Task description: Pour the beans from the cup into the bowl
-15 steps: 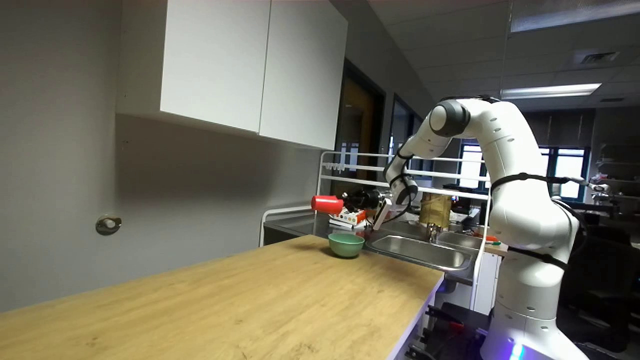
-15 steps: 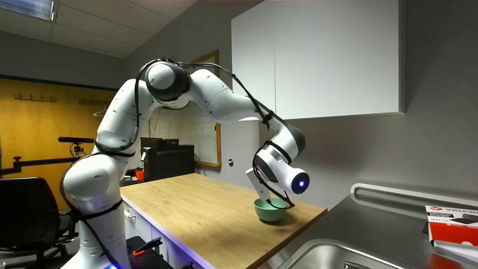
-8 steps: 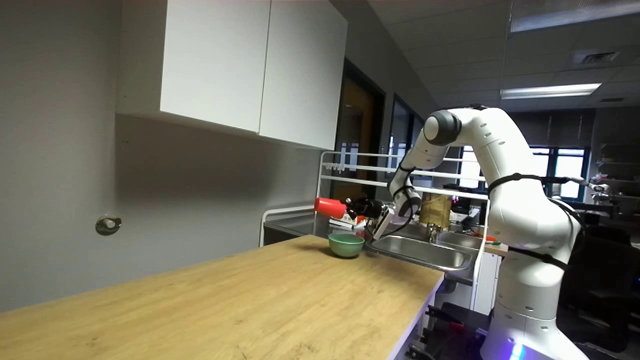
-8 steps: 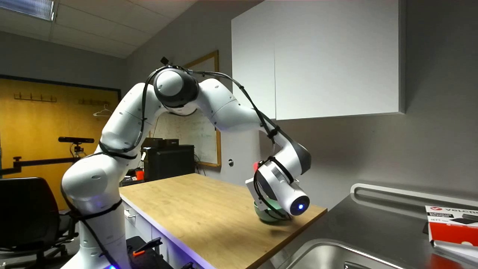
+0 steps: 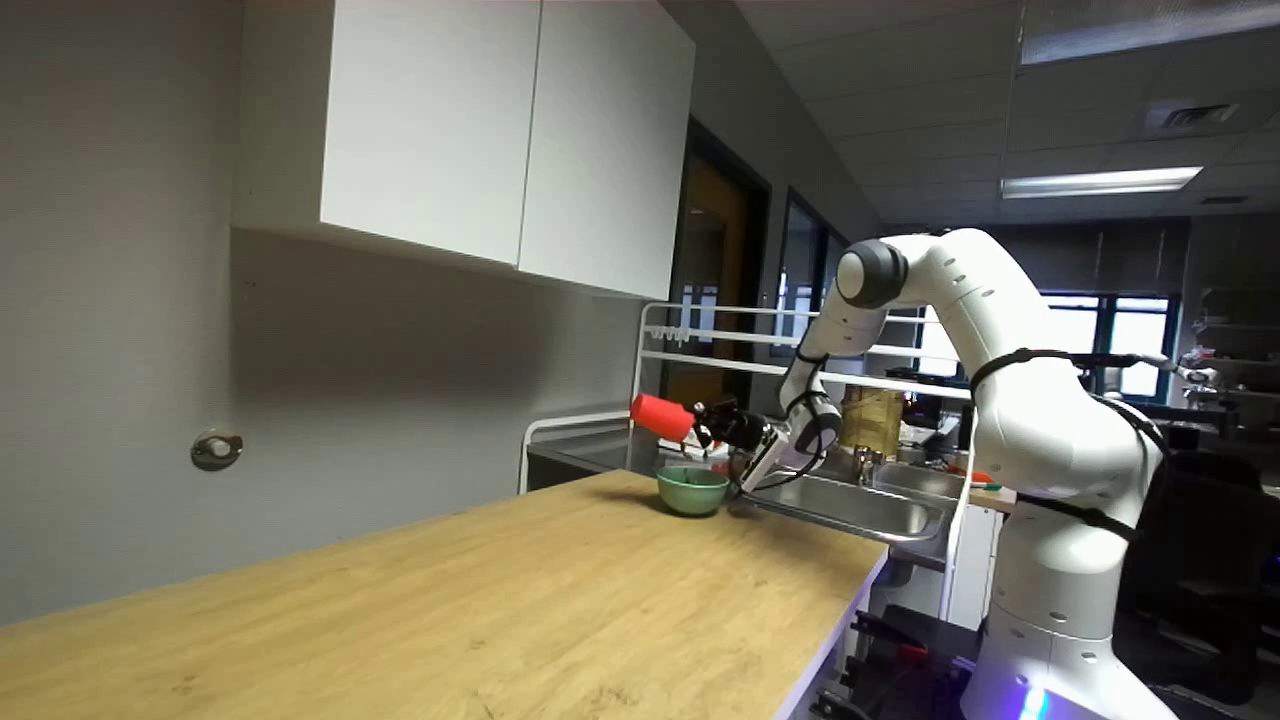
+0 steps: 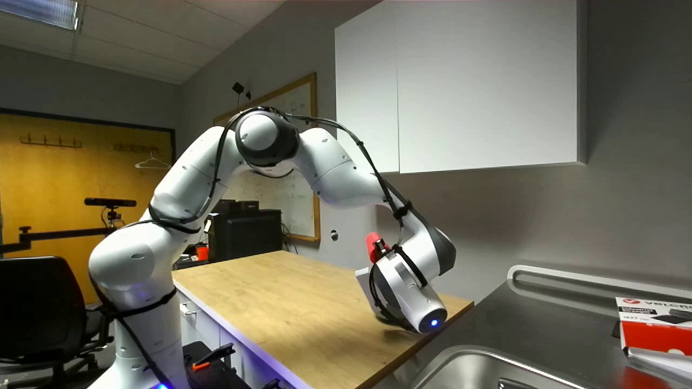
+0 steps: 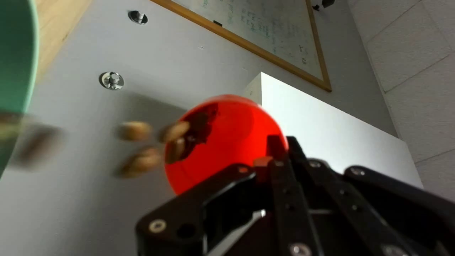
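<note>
My gripper [image 7: 287,147] is shut on the wall of the red cup [image 7: 234,124], one finger inside the rim and one outside. In an exterior view the cup [image 5: 660,417] is tilted, its base up and its mouth down toward the gripper, above the bowl. Several brown beans [image 7: 142,161] are falling from the cup's mouth, blurred, toward the green bowl [image 7: 16,64] at the wrist view's left edge. A few beans and a dark patch remain at the cup's rim. The bowl [image 5: 692,497] sits upright on the counter; the arm hides it in an exterior view.
The wooden counter [image 5: 520,580] ends near the bowl, beside a steel sink [image 5: 850,500]. A white wall cabinet [image 6: 476,92] hangs above. A red and white box [image 6: 657,329] lies on the dark worktop. A white rack [image 5: 800,340] stands behind.
The arm has lowered and its wrist has tilted. The cup has gone from nearly level to mouth-down over the bowl, and now shows in both exterior views.
</note>
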### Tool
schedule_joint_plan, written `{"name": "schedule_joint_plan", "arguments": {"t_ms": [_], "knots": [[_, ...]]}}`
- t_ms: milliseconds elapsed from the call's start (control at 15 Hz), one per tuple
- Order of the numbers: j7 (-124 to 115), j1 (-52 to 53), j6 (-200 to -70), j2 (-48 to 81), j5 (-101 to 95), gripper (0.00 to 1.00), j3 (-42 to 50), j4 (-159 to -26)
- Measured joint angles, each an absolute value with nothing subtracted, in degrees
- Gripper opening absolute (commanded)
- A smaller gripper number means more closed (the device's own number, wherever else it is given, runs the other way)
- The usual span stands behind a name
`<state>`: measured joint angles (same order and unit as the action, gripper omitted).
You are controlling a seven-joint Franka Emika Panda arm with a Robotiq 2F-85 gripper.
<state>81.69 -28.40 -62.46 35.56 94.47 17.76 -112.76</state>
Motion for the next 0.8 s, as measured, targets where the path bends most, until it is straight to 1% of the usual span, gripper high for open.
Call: {"name": "schedule_joint_plan", "arguments": {"t_ms": [800], "knots": [[82.0, -28.4, -56.2, 39.0, 94.6, 0.01, 17.8, -108.0]]}}
